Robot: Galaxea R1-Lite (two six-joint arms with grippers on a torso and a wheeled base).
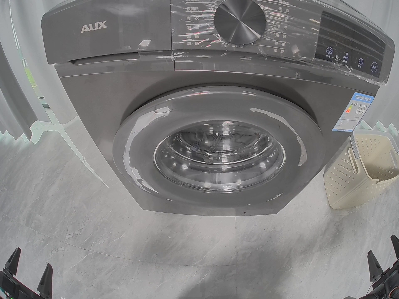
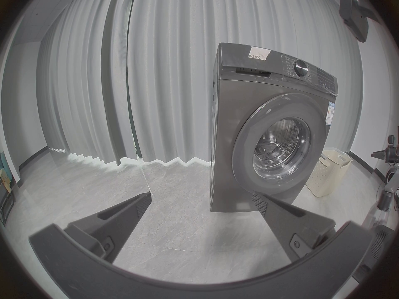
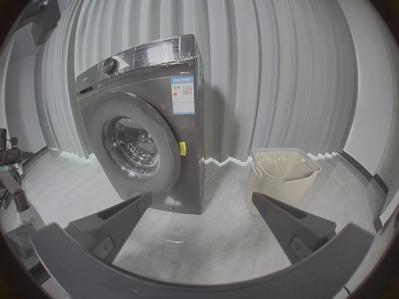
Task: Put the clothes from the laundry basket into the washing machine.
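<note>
The laundry basket (image 1: 365, 171) stands on the floor just right of the washing machine (image 1: 216, 104), ahead of and nearer the right gripper (image 1: 382, 248), which, like the left gripper (image 1: 32, 259), gapes wide and empty.

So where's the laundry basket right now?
In the head view the laundry basket stands on the floor on the robot's right, close beside the washing machine.

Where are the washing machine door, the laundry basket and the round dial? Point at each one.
washing machine door (image 1: 219, 154), head view, middle of the glass window.
laundry basket (image 3: 274, 187), right wrist view, perforated outer wall.
round dial (image 1: 240, 20), head view, centre of the metal knob.
</note>
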